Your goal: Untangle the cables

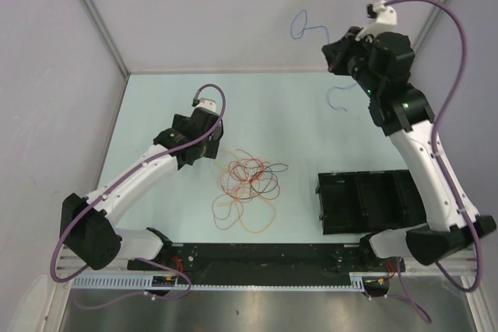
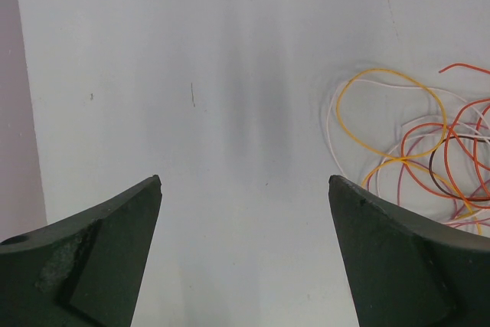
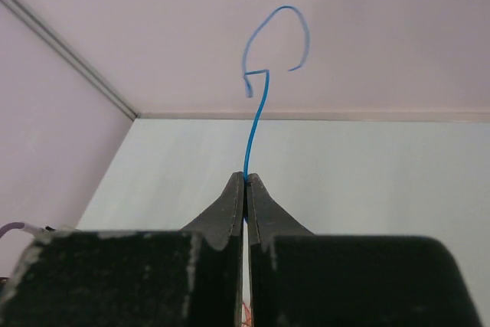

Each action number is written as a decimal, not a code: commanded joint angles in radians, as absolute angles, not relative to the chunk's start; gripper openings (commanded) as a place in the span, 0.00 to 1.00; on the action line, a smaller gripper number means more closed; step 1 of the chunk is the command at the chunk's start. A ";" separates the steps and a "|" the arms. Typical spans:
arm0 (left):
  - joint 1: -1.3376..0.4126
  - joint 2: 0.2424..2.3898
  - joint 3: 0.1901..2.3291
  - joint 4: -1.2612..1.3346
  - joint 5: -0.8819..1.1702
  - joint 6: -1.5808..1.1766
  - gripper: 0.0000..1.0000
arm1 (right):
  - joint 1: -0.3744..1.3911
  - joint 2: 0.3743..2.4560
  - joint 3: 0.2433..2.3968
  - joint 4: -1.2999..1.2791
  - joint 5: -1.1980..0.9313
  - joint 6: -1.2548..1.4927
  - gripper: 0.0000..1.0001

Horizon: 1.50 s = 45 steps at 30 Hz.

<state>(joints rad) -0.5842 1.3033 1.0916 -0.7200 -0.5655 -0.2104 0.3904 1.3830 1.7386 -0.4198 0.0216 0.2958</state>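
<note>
A tangle of thin orange, red, dark and pale cables (image 1: pixel 247 184) lies on the pale table, and its edge shows at the right of the left wrist view as cables (image 2: pixel 417 151). My left gripper (image 2: pixel 245 181) hovers over bare table just left of that tangle, open wide and empty; from above, the left gripper (image 1: pixel 204 145) sits beside the pile. My right gripper (image 3: pixel 246 178) is raised at the far right, shut on a blue cable (image 3: pixel 256 112) that curls up into a loop. From above, the blue cable (image 1: pixel 300 27) sticks out left of the right gripper (image 1: pixel 338 46), and its other end hangs below.
A black compartmented tray (image 1: pixel 366 201) lies at the near right, beside the right arm's base. Walls close the table at the back and left. A black rail (image 1: pixel 257 258) runs along the near edge.
</note>
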 commanded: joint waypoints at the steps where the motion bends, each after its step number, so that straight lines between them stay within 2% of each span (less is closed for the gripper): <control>1: -0.583 1.295 1.085 -0.719 -0.577 -0.213 0.95 | 0.358 1.266 1.631 -0.440 0.121 0.406 0.00; 3: -0.583 1.296 1.085 -0.718 -0.569 -0.212 0.95 | 0.356 1.215 1.597 -0.455 0.155 0.413 0.00; 9: -0.583 1.296 1.085 -0.719 -0.568 -0.212 0.95 | 0.356 1.052 1.589 -0.636 0.506 0.569 0.00; 19: -0.583 1.304 1.085 -0.721 -0.580 -0.213 0.95 | 0.356 0.897 1.551 -1.046 0.635 0.756 0.00; 32: -0.583 1.319 1.086 -0.727 -0.594 -0.213 0.94 | 0.354 0.767 1.454 -1.331 0.620 0.886 0.00; 45: -0.583 1.325 1.086 -0.729 -0.598 -0.213 0.94 | 0.356 0.726 1.422 -1.396 0.462 0.852 0.00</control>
